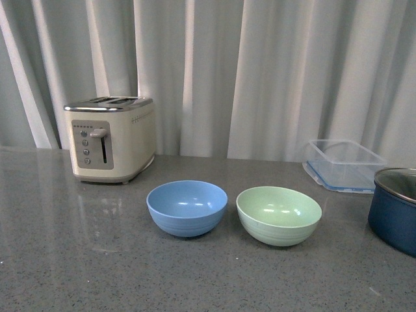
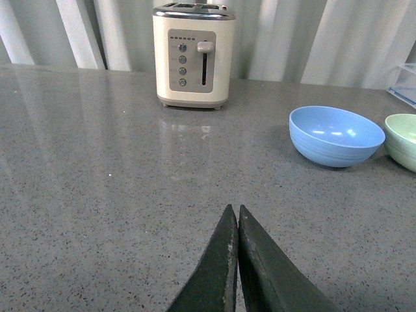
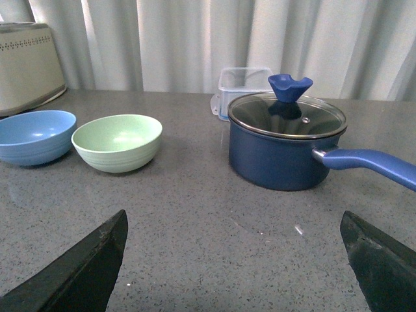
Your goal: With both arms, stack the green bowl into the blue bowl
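In the front view, the blue bowl and the green bowl are sitting upright side by side on the grey speckled counter. The blue one is on the left, and a narrow gap is separating them. A cream toaster is standing behind and to the left of the blue bowl. A clear plastic container is lying at the back right, with a dark navy pot nearer at the right edge. Neither arm is showing here.

In the left wrist view, the left gripper is hovering over bare counter with its two fingers pressed together, clenched on nothing. Both bowls are lying well ahead of it and off to one side, the blue one nearer, the green one partly cut off by the frame.

In the right wrist view, the right gripper is hanging with its fingers spread wide, released and empty. The green bowl is resting well ahead of one finger, the blue bowl just beyond it, and the lidded pot is standing ahead of the other.
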